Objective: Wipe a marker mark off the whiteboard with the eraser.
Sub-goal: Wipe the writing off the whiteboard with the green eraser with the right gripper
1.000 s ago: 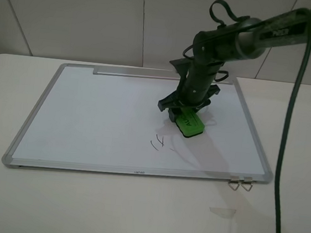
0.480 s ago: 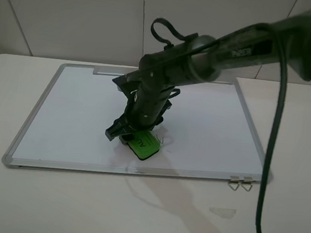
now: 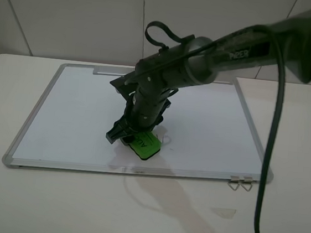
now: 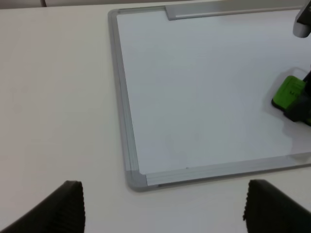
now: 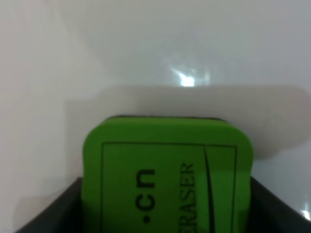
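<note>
Right gripper [image 3: 134, 136]: pinched on the eraser [image 3: 146, 144], one finger on each long side. The right wrist view shows the green block filling the gap between them. The felt face is down on the board [image 3: 78, 114].

Eraser position: on the board near the edge opposite the tray strip [image 3: 115, 72], about midway along that edge and well apart from the clips [image 3: 241, 184].

Mark [image 3: 163, 141]: only a few thin dark strokes show, just beside the eraser on the side toward the clips. I cannot tell whether more lies under the block or the arm. No other ink is visible on the board.

Left gripper [image 4: 165, 194]: fingers spread wide and holding nothing. It sits off the board, over the table [image 3: 35, 204], past the edge opposite the tray strip and by the corner away from the clips. It takes no part in the wipe.

Progress (judgement): the eraser is grasped and in contact at the mark, so pickup and approach are done. The wipe is under way but not complete, since strokes are exposed beside the block. Left to do:
- Pass over those strokes, toward the clip side.
- Lift and check the board.
</note>
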You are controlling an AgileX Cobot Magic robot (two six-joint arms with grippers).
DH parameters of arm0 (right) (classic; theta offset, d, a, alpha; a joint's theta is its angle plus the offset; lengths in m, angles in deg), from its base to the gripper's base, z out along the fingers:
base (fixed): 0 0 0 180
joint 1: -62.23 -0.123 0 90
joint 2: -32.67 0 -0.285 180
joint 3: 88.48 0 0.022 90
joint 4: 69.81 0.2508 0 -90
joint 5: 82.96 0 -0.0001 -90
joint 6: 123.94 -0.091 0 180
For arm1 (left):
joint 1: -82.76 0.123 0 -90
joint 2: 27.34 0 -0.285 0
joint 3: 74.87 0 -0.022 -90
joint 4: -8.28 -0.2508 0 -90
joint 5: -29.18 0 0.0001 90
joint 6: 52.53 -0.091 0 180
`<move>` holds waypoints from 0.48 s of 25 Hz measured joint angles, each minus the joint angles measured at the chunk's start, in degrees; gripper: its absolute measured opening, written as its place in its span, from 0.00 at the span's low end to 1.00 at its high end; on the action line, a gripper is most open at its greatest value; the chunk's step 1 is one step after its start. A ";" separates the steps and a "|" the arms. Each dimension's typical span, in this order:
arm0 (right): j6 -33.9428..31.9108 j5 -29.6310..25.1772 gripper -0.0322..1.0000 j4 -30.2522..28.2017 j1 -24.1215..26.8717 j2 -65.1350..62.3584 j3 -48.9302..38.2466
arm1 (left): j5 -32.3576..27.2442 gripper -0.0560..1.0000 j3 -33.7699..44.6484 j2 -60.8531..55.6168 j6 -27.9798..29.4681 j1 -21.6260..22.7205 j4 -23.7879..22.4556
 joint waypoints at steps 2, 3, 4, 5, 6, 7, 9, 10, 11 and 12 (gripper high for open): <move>0.05 -0.19 0.61 0.00 1.82 0.00 0.00 | 0.00 0.70 0.00 0.00 0.00 0.00 0.00; 0.05 -0.37 0.61 0.06 2.86 0.00 0.00 | 0.00 0.70 0.00 0.00 0.00 0.00 0.00; 0.05 -0.50 0.61 0.06 3.91 0.00 0.00 | 0.00 0.70 0.00 0.00 0.00 0.00 0.00; 0.12 -0.74 0.61 0.13 4.77 0.00 0.00 | 0.00 0.70 0.00 0.00 0.00 0.00 0.00; 0.43 -1.20 0.61 0.20 5.79 -0.01 0.00 | 0.00 0.70 0.00 0.00 0.00 0.00 0.00; 0.76 -1.79 0.61 0.33 6.71 -0.06 0.00 | 0.00 0.70 0.00 0.00 0.00 0.00 0.00; 1.27 -3.27 0.61 0.61 8.18 -0.11 0.06 | 0.00 0.70 0.00 0.00 0.00 0.00 0.00; 1.38 -4.27 0.61 0.70 8.71 -0.11 0.12 | 0.00 0.70 0.00 0.00 0.00 0.00 0.00; 1.43 -5.37 0.61 0.74 9.02 -0.23 0.12 | 0.00 0.70 0.00 0.00 0.00 0.00 0.00; 1.43 -6.48 0.61 0.74 9.11 -0.30 0.12 | 0.00 0.70 0.00 0.00 0.00 0.00 0.00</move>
